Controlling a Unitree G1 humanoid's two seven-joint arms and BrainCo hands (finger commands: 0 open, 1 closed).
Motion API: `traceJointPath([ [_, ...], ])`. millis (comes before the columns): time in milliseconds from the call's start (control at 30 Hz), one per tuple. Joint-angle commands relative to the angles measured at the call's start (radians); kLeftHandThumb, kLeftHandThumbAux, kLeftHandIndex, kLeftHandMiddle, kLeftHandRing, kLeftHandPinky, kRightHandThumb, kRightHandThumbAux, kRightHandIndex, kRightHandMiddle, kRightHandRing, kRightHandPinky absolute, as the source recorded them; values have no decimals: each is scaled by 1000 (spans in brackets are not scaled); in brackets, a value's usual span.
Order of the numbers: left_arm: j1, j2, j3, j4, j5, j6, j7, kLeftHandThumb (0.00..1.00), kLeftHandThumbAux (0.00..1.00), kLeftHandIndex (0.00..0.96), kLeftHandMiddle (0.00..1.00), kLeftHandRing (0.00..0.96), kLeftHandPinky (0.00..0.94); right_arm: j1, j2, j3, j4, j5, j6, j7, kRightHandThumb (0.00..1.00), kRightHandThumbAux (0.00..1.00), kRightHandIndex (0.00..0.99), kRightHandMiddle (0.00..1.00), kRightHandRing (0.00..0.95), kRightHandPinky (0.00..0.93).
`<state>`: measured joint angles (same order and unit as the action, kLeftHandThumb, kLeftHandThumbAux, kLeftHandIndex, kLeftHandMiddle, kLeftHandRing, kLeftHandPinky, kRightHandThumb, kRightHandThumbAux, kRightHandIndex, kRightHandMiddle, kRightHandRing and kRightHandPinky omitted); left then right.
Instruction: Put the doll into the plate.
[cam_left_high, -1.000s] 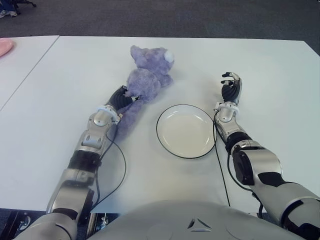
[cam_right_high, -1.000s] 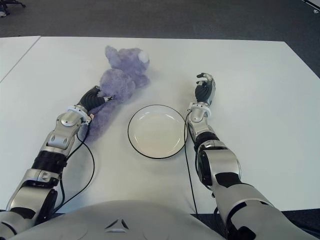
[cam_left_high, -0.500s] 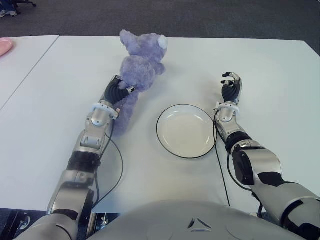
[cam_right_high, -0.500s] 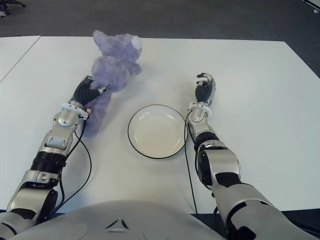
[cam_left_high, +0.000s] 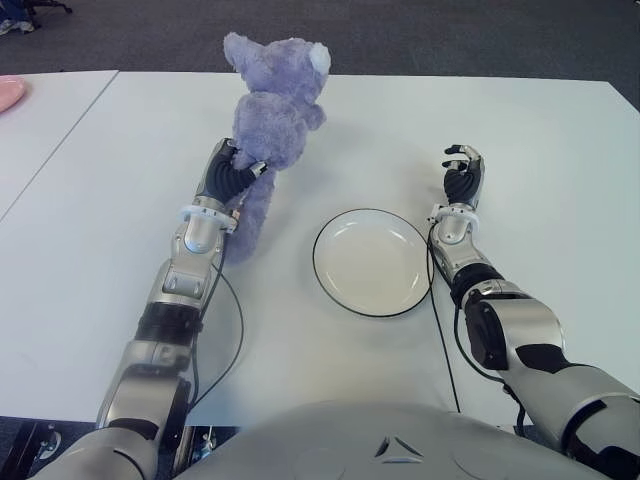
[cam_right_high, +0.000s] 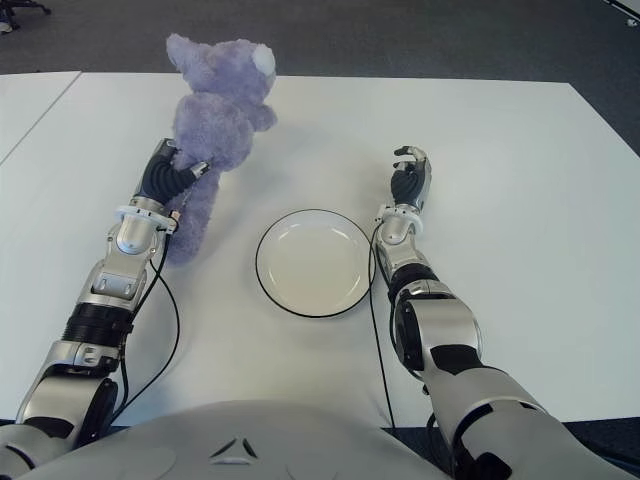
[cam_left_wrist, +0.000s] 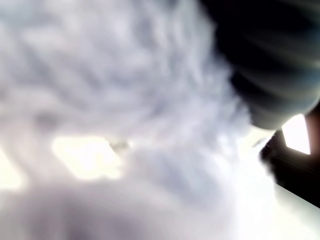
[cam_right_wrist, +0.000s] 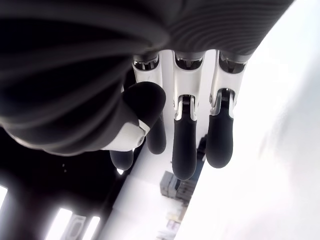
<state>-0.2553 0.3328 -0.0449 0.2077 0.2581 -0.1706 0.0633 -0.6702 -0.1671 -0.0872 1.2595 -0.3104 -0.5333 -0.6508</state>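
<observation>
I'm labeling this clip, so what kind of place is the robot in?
Probably an office or lab: plain white tables pushed together on dark carpet, bare except for a plate, a pink object and the purple doll in the left hand.

a white counter (cam_left_high: 520, 120) fills the view, with dark grey carpet floor (cam_left_high: 350, 35) beyond it. a second white counter (cam_left_high: 40, 130) adjoins, carrying a pink object (cam_left_high: 10, 93).

Colours I see on my feed

The doll (cam_left_high: 268, 110) is fuzzy lilac-purple with a white patch on its head; the plate (cam_left_high: 372, 262) is cream with a thin black rim; the counter (cam_left_high: 540, 150) is plain white. Both hands, left hand (cam_left_high: 228, 180) and right hand (cam_left_high: 462, 175), show black fingers (cam_right_wrist: 219, 142) on silver-grey arms.
</observation>
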Motion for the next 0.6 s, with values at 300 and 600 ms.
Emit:
traceJointPath([
  [300, 40, -3, -1, -94, 49, -37, 21, 655, 720, 831, 915, 910, 910, 181, 62, -6, 115, 9, 92, 26, 1000, 692, 386, 256, 431, 504],
  [600, 63, 23, -12, -163, 84, -42, -8, 637, 720, 837, 920, 913, 908, 181, 63, -9, 114, 9, 90, 28, 1000, 693, 379, 254, 428, 507],
])
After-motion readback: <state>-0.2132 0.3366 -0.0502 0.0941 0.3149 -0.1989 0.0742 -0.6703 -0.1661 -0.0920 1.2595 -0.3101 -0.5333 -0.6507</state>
